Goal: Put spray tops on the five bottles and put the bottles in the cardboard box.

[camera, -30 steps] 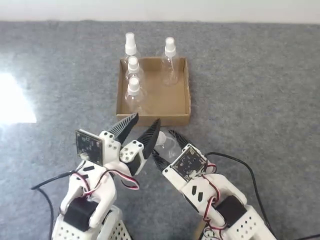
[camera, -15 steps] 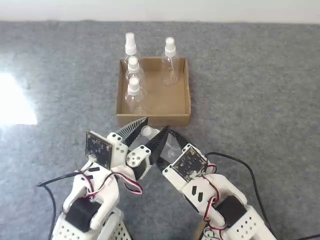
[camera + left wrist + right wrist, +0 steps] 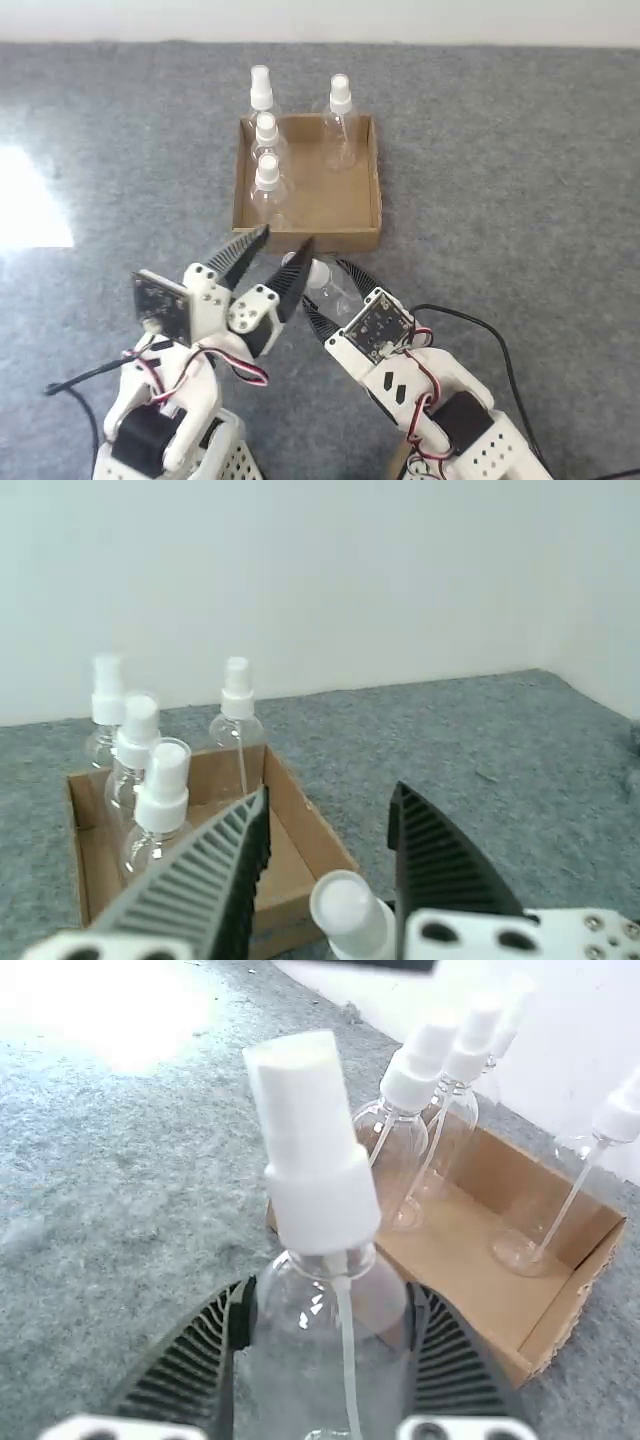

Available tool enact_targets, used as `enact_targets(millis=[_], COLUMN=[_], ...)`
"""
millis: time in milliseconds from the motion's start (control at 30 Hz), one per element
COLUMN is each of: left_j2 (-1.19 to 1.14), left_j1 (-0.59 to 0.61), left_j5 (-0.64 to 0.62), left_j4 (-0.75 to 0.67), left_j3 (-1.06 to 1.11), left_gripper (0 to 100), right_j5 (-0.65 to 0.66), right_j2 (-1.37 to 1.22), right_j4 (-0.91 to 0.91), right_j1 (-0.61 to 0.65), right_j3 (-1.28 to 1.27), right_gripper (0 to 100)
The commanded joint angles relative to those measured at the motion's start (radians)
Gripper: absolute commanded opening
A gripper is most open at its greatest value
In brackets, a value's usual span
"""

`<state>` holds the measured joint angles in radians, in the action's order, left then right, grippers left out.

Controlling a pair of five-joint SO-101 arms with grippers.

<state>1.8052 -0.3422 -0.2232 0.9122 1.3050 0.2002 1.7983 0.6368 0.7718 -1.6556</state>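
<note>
Right gripper [image 3: 325, 288]: grips bottle [image 3: 322, 1290] beside box [image 3: 376, 170].
Left gripper [image 3: 330, 795]: wide around top [image 3: 345, 908].
Care: check top is seated, then box it.

Half a second ago the left gripper's spread fingers straddled the spray top of the bottle held just in front of the cardboard box. Now the left gripper [image 3: 289, 236] has swung back toward the front left corner of the cardboard box [image 3: 350, 238]. Its fingertips hang in the air near the box's front wall, close to where they were a second ago. The left arm [image 3: 165, 400] has turned the same way. The white spray top [image 3: 318, 272] was hidden behind a finger a second ago. It now shows in front of the box, on the bottle [image 3: 338, 295] in the right gripper [image 3: 322, 282].
</note>
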Motion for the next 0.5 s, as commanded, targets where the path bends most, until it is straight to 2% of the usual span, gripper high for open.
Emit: enact_targets(millis=[0,267,467], left_j2=[0.014,0.014,0.014], left_j1=[0.080,0.279,0.252], left_j5=[0.000,-0.044,-0.018], left_j4=[0.003,0.003,-0.054], left_j3=[-0.061,-0.030,0.039], left_gripper=[18,18,18], right_j5=[-0.002,-0.003,-0.005], right_j2=[0.018,0.018,0.018], right_j4=[-0.030,-0.022,-0.024], right_j1=[-0.010,-0.010,-0.010], right_j3=[0.031,0.077,0.078], right_gripper=[8.7,8.7,8.8])
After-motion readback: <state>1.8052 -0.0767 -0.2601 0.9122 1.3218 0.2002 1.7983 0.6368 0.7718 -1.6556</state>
